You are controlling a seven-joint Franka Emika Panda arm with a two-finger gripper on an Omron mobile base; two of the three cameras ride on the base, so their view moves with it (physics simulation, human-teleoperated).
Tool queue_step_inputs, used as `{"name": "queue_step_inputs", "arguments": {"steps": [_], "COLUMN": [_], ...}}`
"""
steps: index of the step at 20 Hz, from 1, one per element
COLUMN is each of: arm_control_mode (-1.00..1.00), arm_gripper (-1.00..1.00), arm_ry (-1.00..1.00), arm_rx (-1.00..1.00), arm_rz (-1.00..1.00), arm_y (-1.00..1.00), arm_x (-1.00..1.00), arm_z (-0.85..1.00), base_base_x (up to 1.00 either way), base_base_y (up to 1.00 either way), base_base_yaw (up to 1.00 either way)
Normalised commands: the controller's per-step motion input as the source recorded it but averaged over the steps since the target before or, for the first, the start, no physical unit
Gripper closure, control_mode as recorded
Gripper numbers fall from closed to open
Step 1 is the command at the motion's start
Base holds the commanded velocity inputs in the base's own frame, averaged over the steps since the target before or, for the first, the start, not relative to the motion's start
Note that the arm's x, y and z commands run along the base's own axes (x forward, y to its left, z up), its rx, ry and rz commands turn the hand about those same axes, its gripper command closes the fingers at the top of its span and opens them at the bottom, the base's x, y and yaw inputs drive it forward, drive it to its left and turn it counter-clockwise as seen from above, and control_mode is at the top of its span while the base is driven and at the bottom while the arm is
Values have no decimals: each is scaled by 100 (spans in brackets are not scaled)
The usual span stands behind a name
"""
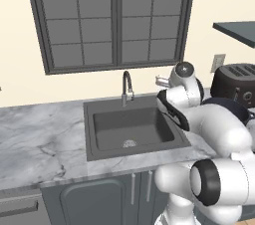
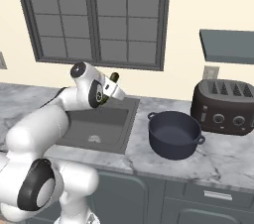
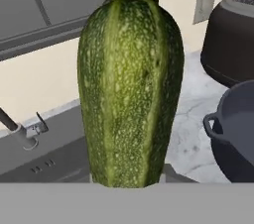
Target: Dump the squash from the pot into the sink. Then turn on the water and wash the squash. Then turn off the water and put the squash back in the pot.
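Note:
My gripper (image 2: 116,87) is shut on the squash (image 3: 130,94), a mottled green vegetable held up in the air between the sink (image 2: 79,134) and the pot. In the right base view only the dark tip of the squash (image 2: 114,76) shows above the hand. The navy-blue pot (image 2: 173,136) stands on the counter to the right of the sink, and nothing shows inside it. In the hand view the pot (image 3: 237,134) and one of its side handles lie to the lower right of the squash. The sink basin (image 1: 149,119) holds nothing but its silver drain, and no water runs from the faucet (image 1: 126,86).
A black toaster (image 2: 222,106) stands behind and to the right of the pot, under a wall outlet (image 2: 210,73). A grey shelf (image 2: 228,45) juts from the wall above it. A window (image 1: 112,17) lies behind the sink. Marble counter (image 1: 40,139) stretches left of the basin.

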Motion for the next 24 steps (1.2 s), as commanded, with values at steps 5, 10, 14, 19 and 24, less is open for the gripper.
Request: {"name": "queue_step_inputs", "arguments": {"steps": [5, 10, 14, 19, 24], "arm_control_mode": [-100, -100, -100, -100, -100], "arm_gripper": [100, 100, 100, 100, 100], "arm_ry": [6, 16, 17, 14, 11], "arm_rx": [-1, 0, 0, 4, 7], "arm_rz": [-16, -14, -11, -3, 0], "arm_y": [-69, -94, -95, -66, -26], "arm_x": [-6, -17, -24, -32, -44], "arm_z": [36, -1, -3, -22, -48], "base_base_x": [0, 0, 0, 0, 0], "base_base_y": [0, 0, 0, 0, 0], "base_base_yaw": [0, 0, 0, 0, 0]}}
